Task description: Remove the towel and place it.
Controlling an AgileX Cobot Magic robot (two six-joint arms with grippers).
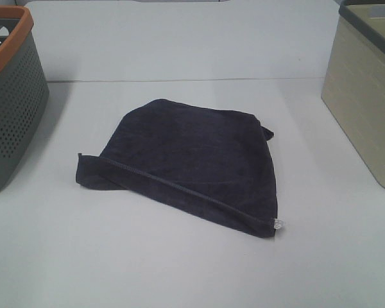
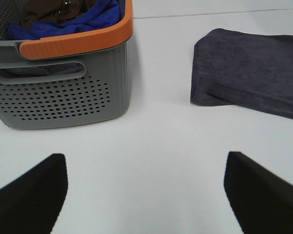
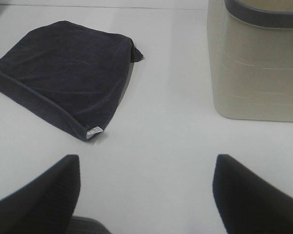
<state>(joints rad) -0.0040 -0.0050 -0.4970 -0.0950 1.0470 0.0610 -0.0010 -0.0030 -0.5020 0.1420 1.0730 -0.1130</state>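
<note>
The folded navy towel (image 1: pixel 186 163) lies flat on the white table (image 1: pixel 179 269), its hemmed long edge running diagonally to an unreadable white tag (image 1: pixel 278 224), while both the left gripper (image 2: pixel 145 192) and right gripper (image 3: pixel 146 192) hover spread apart, empty.

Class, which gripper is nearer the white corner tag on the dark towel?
Right. The right gripper hovers open close to the white corner tag; the left gripper faces the towel from its opposite, untagged end.

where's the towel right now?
The towel lies folded flat on the table, mid-frame in the exterior high view, between the grey orange-rimmed basket on the left and the beige bin on the right, touching neither.
</note>
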